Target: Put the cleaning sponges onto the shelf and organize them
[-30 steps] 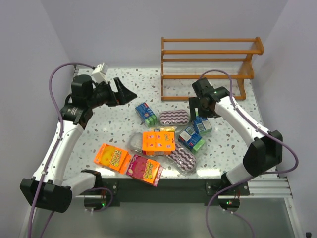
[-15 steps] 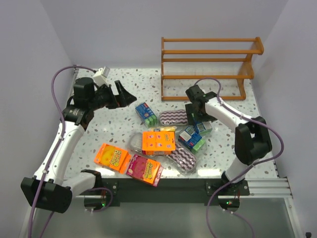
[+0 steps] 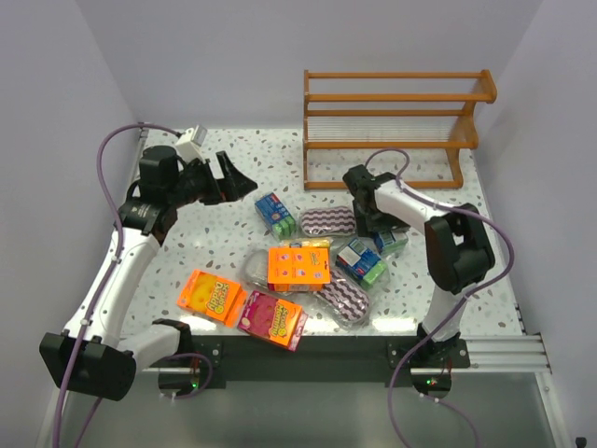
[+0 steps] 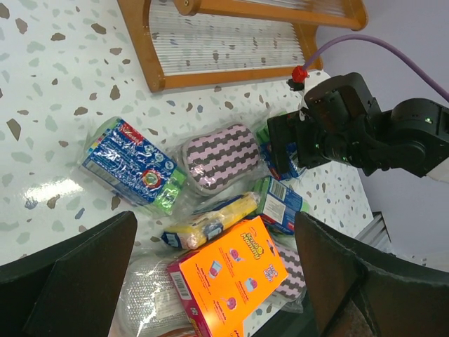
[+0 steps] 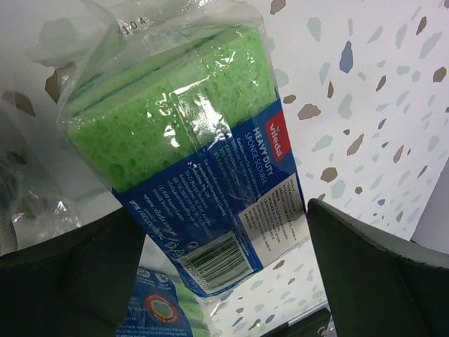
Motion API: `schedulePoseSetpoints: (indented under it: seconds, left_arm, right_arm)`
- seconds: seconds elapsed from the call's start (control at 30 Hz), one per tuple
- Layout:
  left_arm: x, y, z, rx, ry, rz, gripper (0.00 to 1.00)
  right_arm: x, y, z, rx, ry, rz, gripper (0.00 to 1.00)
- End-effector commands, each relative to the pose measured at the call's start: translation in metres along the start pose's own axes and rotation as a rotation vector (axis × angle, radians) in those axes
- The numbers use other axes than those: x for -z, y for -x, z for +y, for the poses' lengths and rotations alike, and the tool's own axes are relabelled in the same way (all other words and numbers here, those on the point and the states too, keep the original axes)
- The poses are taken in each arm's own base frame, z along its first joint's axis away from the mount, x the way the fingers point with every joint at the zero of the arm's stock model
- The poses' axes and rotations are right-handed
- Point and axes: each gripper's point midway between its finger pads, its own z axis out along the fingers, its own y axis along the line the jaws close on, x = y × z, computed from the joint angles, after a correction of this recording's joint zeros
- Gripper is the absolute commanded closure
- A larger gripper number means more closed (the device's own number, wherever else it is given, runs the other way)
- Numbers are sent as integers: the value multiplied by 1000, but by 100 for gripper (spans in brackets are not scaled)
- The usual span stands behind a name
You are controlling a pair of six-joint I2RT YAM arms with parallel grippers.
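Note:
The wooden shelf (image 3: 396,126) stands at the back right and has nothing on its tiers. Sponge packs lie mid-table: a blue-and-green pack (image 3: 275,213), a zigzag oval pad (image 3: 326,221), a yellow block (image 3: 312,245), an orange box (image 3: 298,266), and a second oval pad (image 3: 343,301). My right gripper (image 3: 371,224) is open and points down, its fingers either side of a green sponge pack with a blue label (image 5: 189,140), which also shows in the top view (image 3: 390,240). My left gripper (image 3: 235,177) is open and empty, held above the table to the left of the pile (image 4: 242,270).
An orange pack (image 3: 212,296) and a pink pack (image 3: 272,317) lie near the front edge. Another blue-and-green pack (image 3: 362,263) lies beside the right gripper. The shelf (image 4: 231,56) is just behind the right arm. Side walls stand close on both sides.
My right gripper has come down over the green pack, with the arm folded in closer. The left arm has barely moved.

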Motion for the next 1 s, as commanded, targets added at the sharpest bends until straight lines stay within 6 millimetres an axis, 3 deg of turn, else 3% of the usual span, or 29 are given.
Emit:
schedulePoseSetpoints:
  seconds: [0.0, 0.23, 0.4, 0.73, 0.97]
  left_arm:
    - [-2, 4, -1, -31, -11, -32, 0]
    - [-1, 0, 2, -26, -4, -31, 0]
    - [1, -1, 2, -27, -3, -35, 0]
    - [1, 0, 0, -18, -10, -45, 0]
    - [-2, 4, -2, -9, -26, -53, 0]
  right_arm:
    - [6, 15, -15, -74, -90, -30, 2]
    - [9, 17, -3, -117, 21, -10, 2]
    - [11, 16, -9, -140, 41, 5, 6]
    - [34, 14, -57, -159, -125, -44, 8]
    - [46, 13, -61, -157, -125, -70, 10]
